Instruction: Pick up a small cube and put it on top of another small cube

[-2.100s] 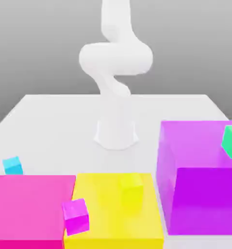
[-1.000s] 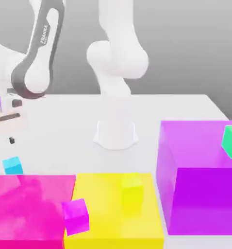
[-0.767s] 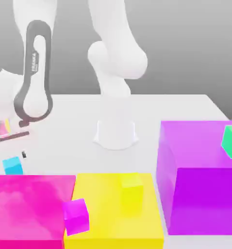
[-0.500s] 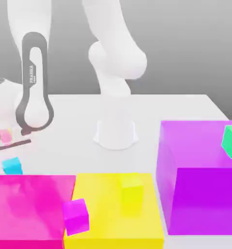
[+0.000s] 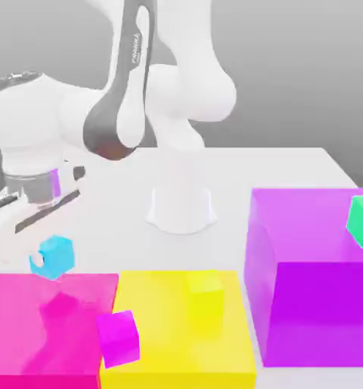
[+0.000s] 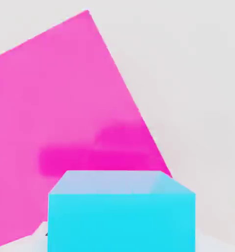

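while the jaws (image 5: 39, 257) grip the cyan cube (image 5: 57, 257), "franka" marks the arm (image 5: 124, 95).

A small cube (image 5: 206, 298) rests on the middle block (image 5: 154, 319), between the exterior view's left block (image 5: 25, 311) and right block (image 5: 321, 315).

Smooth, glossy purple block (image 5: 321, 311).

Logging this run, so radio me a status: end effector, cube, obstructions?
End effector shut on cyan cube. Cube held up, not yet stacked. Pink block close by, possible snag.
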